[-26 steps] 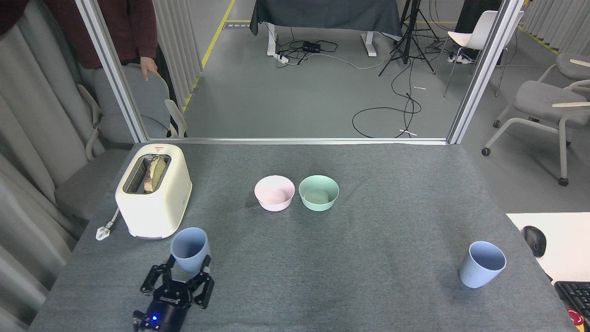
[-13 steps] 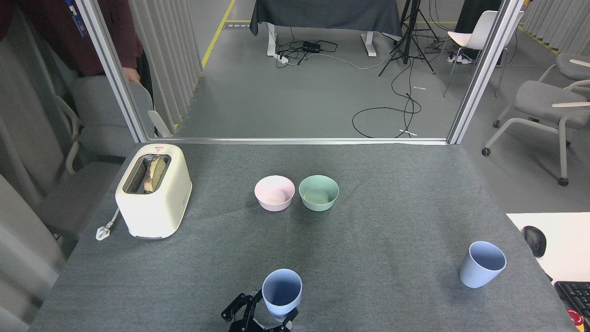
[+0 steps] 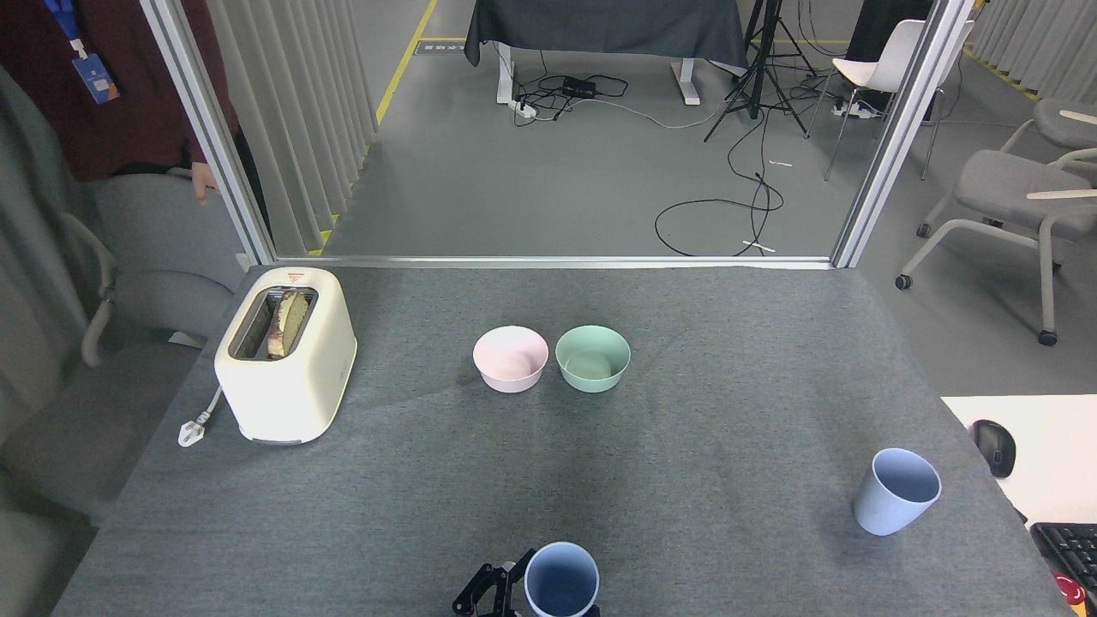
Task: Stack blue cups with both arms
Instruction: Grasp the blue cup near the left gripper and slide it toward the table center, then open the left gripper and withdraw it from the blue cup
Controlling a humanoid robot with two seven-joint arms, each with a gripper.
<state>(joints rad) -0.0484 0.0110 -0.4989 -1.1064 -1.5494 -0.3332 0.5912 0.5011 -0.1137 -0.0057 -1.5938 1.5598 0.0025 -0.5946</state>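
At the near edge of the worktop [image 3: 686,480], just left of its middle, the left gripper [image 3: 514,600] pokes into the head view from the bottom, only its black pronged fingers [image 3: 480,593] showing; they reach up along the left side of a blue cup [image 3: 561,581] that stands mouth-up and is cut off by the frame, and whether the prongs are actually clamped on its wall cannot be told, since the rest of the gripper lies out of sight. The right gripper does not appear. The second blue cup [image 3: 896,491] stands alone near the worktop's right edge, well apart from the first, upright with its mouth up. Toward the middle of the grey, cloth-like worktop a pale pink bowl [image 3: 510,358] and a mint green bowl [image 3: 592,358] sit side by side, almost touching. Near the left edge a cream toaster [image 3: 285,356] holds a slice of bread [image 3: 285,322] in its slot, its plug [image 3: 190,430] lying on the cloth beside it. Beyond the far edge, a metal frame [image 3: 548,261] opens onto a grey floor with loose cables [image 3: 720,214], a tripod [image 3: 763,77], chairs [image 3: 1011,197] and a draped table [image 3: 608,30]. A person in a dark red top [image 3: 103,94] stands at the far left by a grey chair [image 3: 146,266].
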